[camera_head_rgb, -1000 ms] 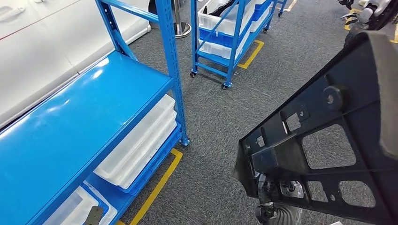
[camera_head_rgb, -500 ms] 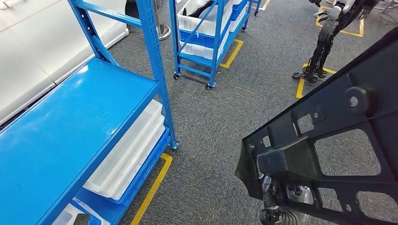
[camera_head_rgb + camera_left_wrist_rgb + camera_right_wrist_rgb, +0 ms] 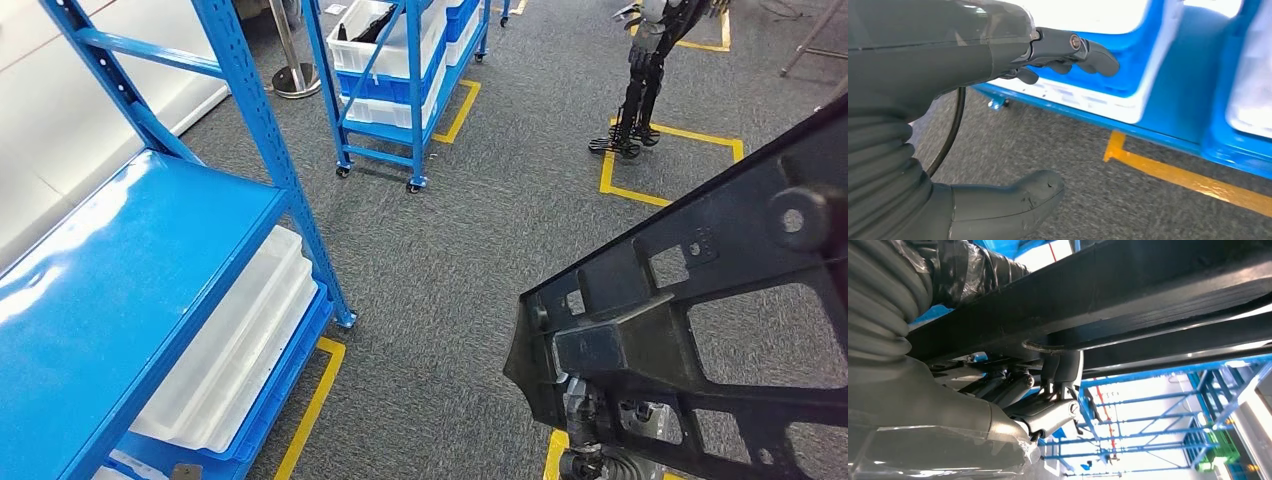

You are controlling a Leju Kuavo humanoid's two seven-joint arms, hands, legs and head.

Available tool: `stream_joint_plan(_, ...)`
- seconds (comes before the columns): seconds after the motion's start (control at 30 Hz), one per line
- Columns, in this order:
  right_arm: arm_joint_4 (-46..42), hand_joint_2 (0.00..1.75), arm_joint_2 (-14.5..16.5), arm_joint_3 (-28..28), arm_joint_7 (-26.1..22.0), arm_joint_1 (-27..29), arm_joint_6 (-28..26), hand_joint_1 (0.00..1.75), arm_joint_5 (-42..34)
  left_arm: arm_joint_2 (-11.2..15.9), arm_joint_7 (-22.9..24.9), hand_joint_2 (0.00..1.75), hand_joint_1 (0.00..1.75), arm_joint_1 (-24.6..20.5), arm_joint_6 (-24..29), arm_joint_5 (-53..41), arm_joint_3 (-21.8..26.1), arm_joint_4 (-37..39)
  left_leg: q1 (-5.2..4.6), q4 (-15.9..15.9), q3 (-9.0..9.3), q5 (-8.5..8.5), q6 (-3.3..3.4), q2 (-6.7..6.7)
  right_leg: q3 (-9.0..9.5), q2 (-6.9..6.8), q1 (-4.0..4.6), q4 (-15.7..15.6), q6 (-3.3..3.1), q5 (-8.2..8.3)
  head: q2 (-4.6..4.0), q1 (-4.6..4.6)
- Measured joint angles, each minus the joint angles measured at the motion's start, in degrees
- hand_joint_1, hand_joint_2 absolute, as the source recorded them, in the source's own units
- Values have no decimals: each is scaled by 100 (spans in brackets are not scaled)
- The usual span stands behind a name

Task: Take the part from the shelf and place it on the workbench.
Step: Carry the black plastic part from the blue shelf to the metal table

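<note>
Carpet (image 3: 470,250) grey, yellow-taped | right hand (image 3: 1048,390) grips part (image 3: 700,330) | left hand (image 3: 998,125) open

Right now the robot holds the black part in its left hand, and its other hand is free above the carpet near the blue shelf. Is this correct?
Not quite: the right hand holds the black part, as the right wrist view shows. The free hand is the left hand, above the carpet near the blue shelf.

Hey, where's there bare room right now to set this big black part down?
The blue shelf top on the left is bare, bordered by its blue uprights. The lower tier is crowded with clear bins. Grey carpet lies open between that shelf and the wheeled cart. The right hand holds the part.
</note>
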Motion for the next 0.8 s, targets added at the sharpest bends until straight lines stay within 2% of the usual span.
stream_joint_plan(0.1,0,175,0,3,1,2,0,175,0,0,-8,175,0,1,0,-6,0,0,-5,149,-76,-60,3,-10,1,15,7,0,-6,-2,0,-1)
stream_joint_plan(0.17,1,175,0,5,2,1,0,175,0,-2,-39,175,0,-1,0,-47,-1,0,-16,510,-299,-105,21,-19,8,90,38,4,-15,-7,0,1)
stream_joint_plan(0.23,2,175,0,22,2,-4,1,175,1,-5,-87,175,0,-22,0,-104,-2,0,-49,14,-174,336,120,-178,51,274,86,25,-20,-33,0,2)
stream_joint_plan(0.3,3,175,-1,40,3,-15,2,175,2,-7,-111,175,0,-50,1,-125,-4,0,-82,-864,168,783,201,-358,63,434,95,55,11,-55,0,2)
stream_joint_plan(0.33,4,175,-2,43,4,-18,3,175,2,-7,-113,175,0,-59,2,-132,-5,0,-94,-922,194,765,208,-380,47,479,83,56,42,-49,0,1)
stream_joint_plan(0.4,4,175,-5,47,4,-20,-2,175,5,-11,-115,175,0,-87,2,-155,-11,0,-93,-990,226,801,235,-304,22,516,62,53,101,-36,0,1)
stream_joint_plan(0.47,4,175,-13,58,3,-40,-36,175,13,-16,-113,175,0,-123,1,-194,-27,0,-65,-1076,263,854,283,-211,-78,328,69,252,162,-175,0,3)
stream_joint_plan(0.53,4,175,-27,81,3,-78,-79,175,16,-19,-102,175,0,-141,-2,-226,-39,0,-55,-1116,278,867,311,-109,-383,91,51,856,223,-512,0,4)
stream_joint_plan(0.57,4,175,-33,90,4,-90,-90,175,10,-19,-90,175,0,-143,-4,-231,-39,0,-56,-1114,277,860,314,-55,-569,45,28,1207,250,-662,0,3)
stream_joint_plan(0.6,5,175,-39,96,4,-94,-95,175,1,-19,-76,175,0,-143,-5,-239,-39,0,-57,-1113,281,850,310,-1,-705,19,-1,1459,275,-728,0,4)
stream_joint_plan(0.63,5,175,-43,98,4,-93,-97,175,-13,-19,-60,175,0,-145,-7,-249,-40,0,-56,-1112,289,838,302,50,-748,2,-29,1524,297,-686,0,4)
stream_joint_plan(0.67,6,175,-45,99,4,-94,-95,175,-30,-19,-43,175,0,-148,-7,-257,-40,0,-54,-1111,305,823,289,96,-666,-22,-55,1358,315,-535,0,4)
stream_joint_plan(0.73,7,175,-46,105,4,-96,-92,175,-59,-19,-18,175,0,-151,-7,-269,-42,0,-51,-1109,357,783,242,170,-270,-144,-79,615,327,-165,0,4)
stream_joint_plan(0.77,6,175,-46,109,4,-96,-90,175,-67,-16,-4,175,0,-153,-7,-270,-42,0,-59,-1101,378,759,208,198,-99,-204,-68,284,310,-55,0,3)
stream_joint_plan(0.8,6,175,-46,111,4,-94,-89,175,-74,-14,11,175,0,-154,-7,-270,-42,0,-68,-1096,391,742,176,223,-4,-243,-48,90,285,-21,0,2)
